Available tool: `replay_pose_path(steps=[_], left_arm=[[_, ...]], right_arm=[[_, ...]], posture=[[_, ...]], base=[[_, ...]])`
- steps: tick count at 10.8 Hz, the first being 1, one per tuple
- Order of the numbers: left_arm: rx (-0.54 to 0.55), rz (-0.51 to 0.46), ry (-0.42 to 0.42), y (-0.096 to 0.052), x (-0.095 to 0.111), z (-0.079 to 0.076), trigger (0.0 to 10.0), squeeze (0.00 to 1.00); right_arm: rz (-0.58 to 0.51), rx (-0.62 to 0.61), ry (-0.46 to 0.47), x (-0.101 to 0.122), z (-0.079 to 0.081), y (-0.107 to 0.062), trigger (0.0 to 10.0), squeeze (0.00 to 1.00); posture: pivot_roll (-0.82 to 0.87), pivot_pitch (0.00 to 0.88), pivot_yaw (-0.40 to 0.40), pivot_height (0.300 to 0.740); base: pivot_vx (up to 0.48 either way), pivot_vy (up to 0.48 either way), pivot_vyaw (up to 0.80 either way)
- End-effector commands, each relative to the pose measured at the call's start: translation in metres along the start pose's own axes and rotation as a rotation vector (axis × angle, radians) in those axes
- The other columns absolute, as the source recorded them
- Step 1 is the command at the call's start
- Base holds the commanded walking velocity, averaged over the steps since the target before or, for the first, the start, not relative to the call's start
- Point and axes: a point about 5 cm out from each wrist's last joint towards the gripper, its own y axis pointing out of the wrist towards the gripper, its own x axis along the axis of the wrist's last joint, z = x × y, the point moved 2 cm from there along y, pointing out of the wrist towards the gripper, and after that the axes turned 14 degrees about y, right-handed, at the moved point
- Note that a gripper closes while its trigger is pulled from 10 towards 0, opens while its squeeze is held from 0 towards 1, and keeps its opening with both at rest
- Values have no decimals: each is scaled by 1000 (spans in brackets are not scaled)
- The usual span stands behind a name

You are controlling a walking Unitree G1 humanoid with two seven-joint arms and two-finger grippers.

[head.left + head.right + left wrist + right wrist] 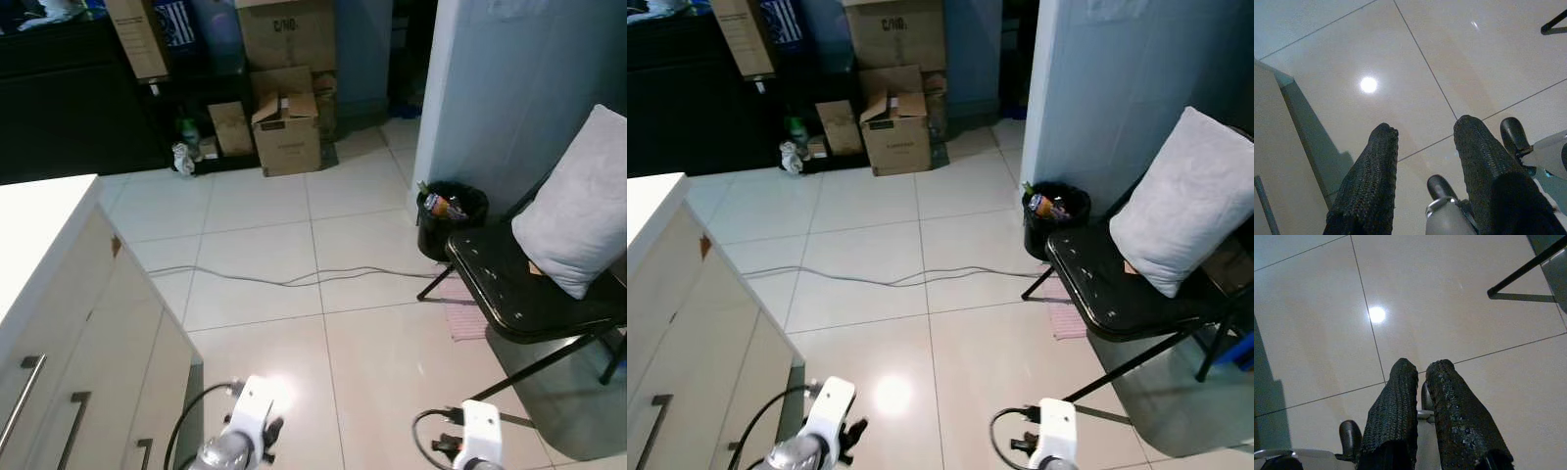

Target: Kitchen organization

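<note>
A white kitchen counter with cream drawer fronts and metal bar handles stands at my left. Both silver arms hang low over the tiled floor: the left arm close to the cabinet's corner, the right arm near the chair's legs. In the left wrist view my left gripper is open, its black fingers apart with only floor between them. My right gripper points at the floor with its fingers nearly touching and nothing held.
A black folding chair with a white pillow stands on the right, with a black waste bin beside it against a blue wall. A grey cable crosses the tiles. Cardboard boxes are piled at the far back.
</note>
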Motion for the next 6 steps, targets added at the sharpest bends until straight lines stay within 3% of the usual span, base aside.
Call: replay_pose_path(steps=[1, 6], left_arm=[[-2, 15, 8, -1, -4, 3, 10000, 0], [3, -10, -12, 1, 5, 1, 10000, 0]], right_arm=[[18, -3, 23, -6, 1, 0, 10000, 0], [18, -12, 13, -5, -6, -2, 10000, 0]], posture=[[-61, 0, 135, 740], [-73, 0, 96, 740]], base=[[0, 0, 0], [0, 0, 0]])
